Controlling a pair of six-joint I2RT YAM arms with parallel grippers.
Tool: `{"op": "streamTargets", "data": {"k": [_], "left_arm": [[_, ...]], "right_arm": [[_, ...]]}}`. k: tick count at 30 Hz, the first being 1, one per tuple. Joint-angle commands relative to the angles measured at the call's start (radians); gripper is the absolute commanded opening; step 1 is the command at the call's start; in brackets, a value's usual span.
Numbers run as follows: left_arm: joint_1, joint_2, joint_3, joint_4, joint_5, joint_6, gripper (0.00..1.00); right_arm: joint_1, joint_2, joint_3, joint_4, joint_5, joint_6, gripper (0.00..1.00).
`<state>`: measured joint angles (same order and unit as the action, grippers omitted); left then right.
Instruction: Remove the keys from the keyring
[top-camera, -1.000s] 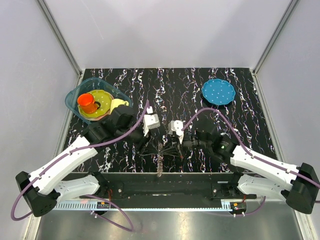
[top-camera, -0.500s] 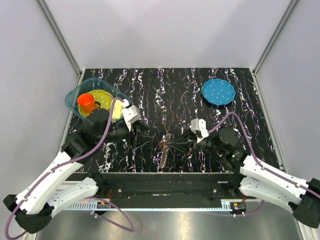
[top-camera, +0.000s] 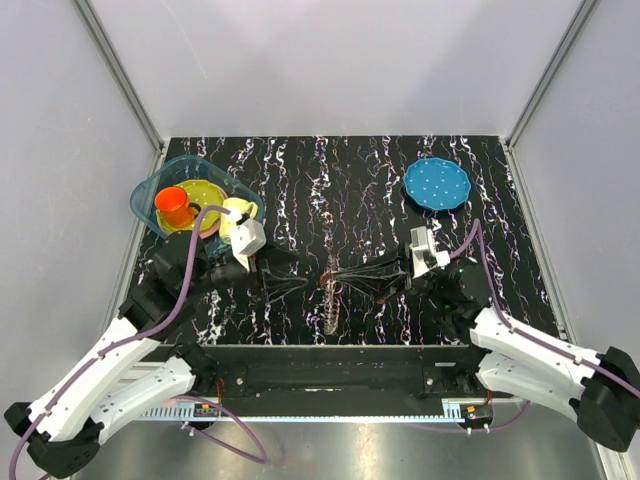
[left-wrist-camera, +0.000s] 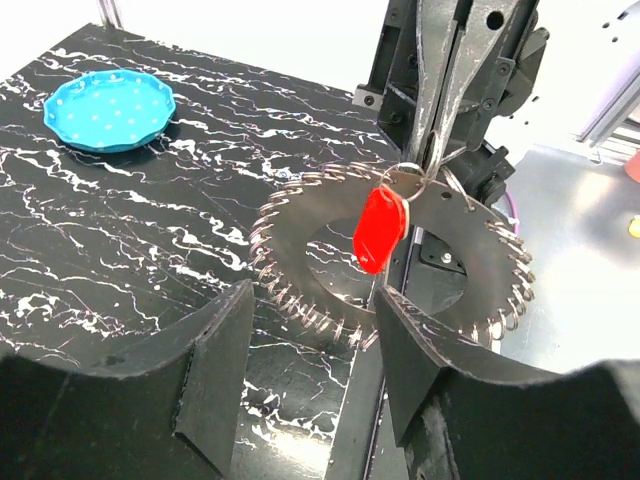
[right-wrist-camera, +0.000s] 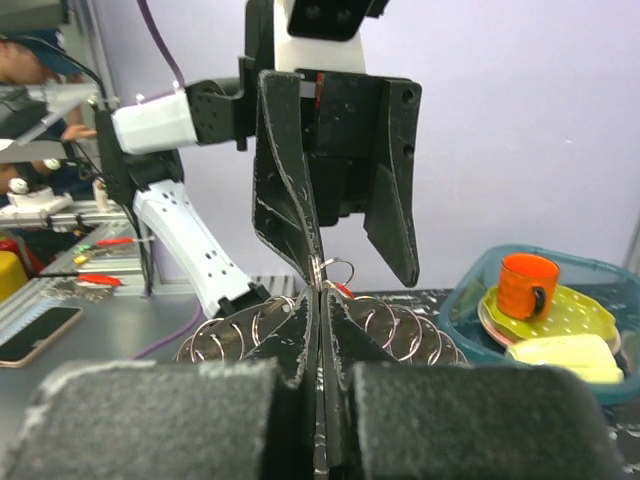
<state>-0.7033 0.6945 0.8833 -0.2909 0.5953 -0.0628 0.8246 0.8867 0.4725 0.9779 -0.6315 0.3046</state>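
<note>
The keyring (left-wrist-camera: 300, 235) is a dark grey loop with several small wire rings along its rim. It hangs upright, edge-on in the top view (top-camera: 330, 297). A small red key (left-wrist-camera: 380, 228) hangs from its top. My right gripper (top-camera: 342, 273) is shut on the ring's top edge, as the right wrist view (right-wrist-camera: 321, 295) shows. My left gripper (top-camera: 300, 285) is open and empty. Its fingers (left-wrist-camera: 215, 370) stand just short of the ring's lower rim. In the right wrist view the left gripper (right-wrist-camera: 360, 280) faces me beyond the ring (right-wrist-camera: 230, 335).
A blue dotted plate (top-camera: 437, 184) lies at the back right, also in the left wrist view (left-wrist-camera: 110, 110). A teal bin (top-camera: 148, 190) at the back left holds an orange cup (top-camera: 175, 205) on a yellow-green plate (top-camera: 205, 195). The table's near edge lies just below the ring.
Both grippers have risen: the left one open, and the right one shut, carrying the ring up and away from the near edge.
</note>
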Motion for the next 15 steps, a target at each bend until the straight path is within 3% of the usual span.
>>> {"op": "streamTargets", "data": {"k": [1, 4, 15], "left_arm": [[0.005, -0.016, -0.007, 0.105, 0.058, -0.019, 0.55], [0.004, -0.023, -0.020, 0.147, 0.099, -0.034, 0.55], [0.002, 0.003, -0.003, 0.288, 0.161, -0.143, 0.52]], "right_arm": [[-0.021, 0.043, -0.011, 0.351, -0.034, 0.163, 0.00], [-0.030, 0.093, -0.006, 0.444, -0.043, 0.221, 0.00], [-0.030, 0.150, 0.006, 0.544, 0.006, 0.306, 0.00]]}}
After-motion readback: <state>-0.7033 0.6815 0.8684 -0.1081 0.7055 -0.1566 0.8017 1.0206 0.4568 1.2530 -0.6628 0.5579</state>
